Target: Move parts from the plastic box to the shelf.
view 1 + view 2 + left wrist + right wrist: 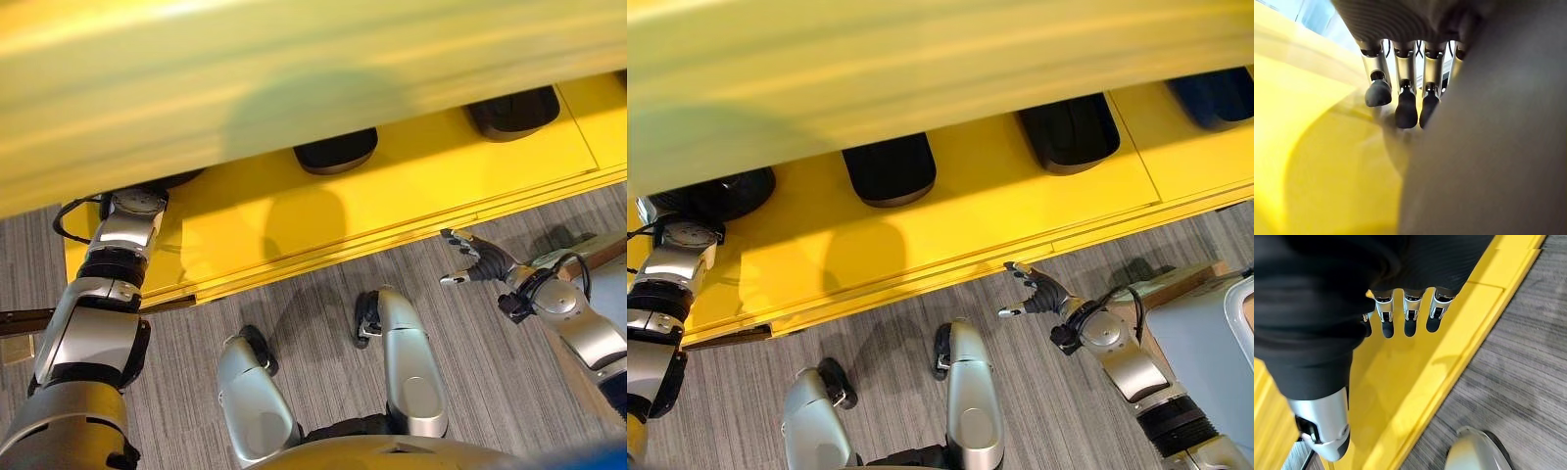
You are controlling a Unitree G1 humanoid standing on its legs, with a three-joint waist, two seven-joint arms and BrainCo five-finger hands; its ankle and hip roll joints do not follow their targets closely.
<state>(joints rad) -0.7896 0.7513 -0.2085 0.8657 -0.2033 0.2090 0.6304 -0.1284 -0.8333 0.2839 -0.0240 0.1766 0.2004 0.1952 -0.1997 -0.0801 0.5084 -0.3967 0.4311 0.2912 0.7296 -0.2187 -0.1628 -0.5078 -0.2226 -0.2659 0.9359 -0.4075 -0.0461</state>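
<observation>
Reaching under the upper yellow board, the left robot hand (1400,93) is on the yellow shelf (392,196), fingers straight beside a blurred grey mass. Dark parts (890,168) sit half hidden on that shelf. Right robot hand (1038,291) hangs open off the shelf edge over grey floor (1068,411).

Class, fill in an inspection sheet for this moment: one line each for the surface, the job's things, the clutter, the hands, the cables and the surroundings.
Surface: yellow shelf, its lower board running across both eye views under an upper yellow board.
Job's things: dark parts stand in a row on the shelf board.
Clutter: nothing seen.
Hands: left hand reaches in under the upper board, its fingers hanging straight beside a dark surface; right hand is open and empty, held above the floor near the shelf edge.
Cables: black cables loop at both wrists.
Surroundings: grey striped carpet; a pale grey box at the right.
</observation>
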